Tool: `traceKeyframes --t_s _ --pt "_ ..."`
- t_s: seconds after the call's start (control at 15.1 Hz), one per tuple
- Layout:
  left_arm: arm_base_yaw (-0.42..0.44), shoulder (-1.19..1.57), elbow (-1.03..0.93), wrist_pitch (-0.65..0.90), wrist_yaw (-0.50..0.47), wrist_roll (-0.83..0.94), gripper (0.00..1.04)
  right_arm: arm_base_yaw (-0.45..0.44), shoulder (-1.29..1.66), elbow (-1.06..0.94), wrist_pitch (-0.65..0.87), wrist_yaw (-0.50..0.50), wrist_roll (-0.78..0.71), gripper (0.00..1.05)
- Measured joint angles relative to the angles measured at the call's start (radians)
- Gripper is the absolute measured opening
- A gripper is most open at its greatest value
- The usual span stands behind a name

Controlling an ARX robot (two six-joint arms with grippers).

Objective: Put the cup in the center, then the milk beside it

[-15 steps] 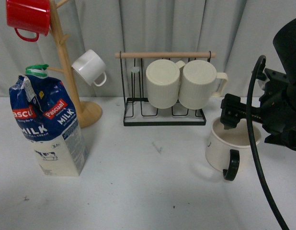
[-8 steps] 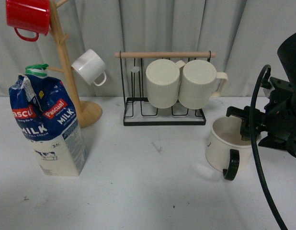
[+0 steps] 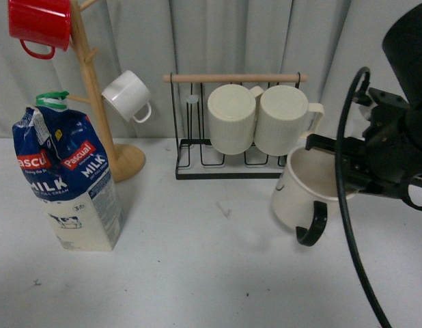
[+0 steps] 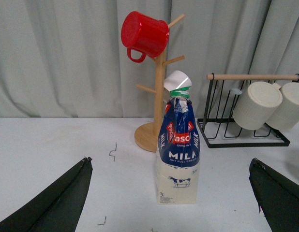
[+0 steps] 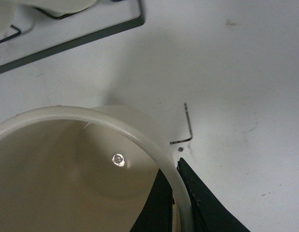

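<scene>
Two items remain to place. The milk [image 3: 69, 179] stands upright at far left; the left gripper [image 4: 170, 160] faces it, fingers spread wide. The cup [image 3: 293, 195] hangs tilted right of centre, rim pinched by the right gripper [image 5: 179, 203]. Level it, carry leftward, lower gently at the table [image 3: 197, 273] centre. Clearance under the cup is unclear.

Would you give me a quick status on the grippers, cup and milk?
Right gripper shut on cup rim; cup tilted, off the table. Left gripper open, empty. Milk upright, far left. Nothing between cup and centre.
</scene>
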Motion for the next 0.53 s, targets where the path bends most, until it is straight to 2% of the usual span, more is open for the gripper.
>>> traceKeyframes --t_s 0.4,0.53 --pt "0.000 0.000 0.000 0.000 0.000 0.000 0.98 0.169 0.105 0.179 -0.148 0.044 -0.016 0.03" --pt "0.000 0.000 0.000 0.000 0.000 0.000 0.98 0.186 0.156 0.241 -0.178 0.072 -0.030 0.03"
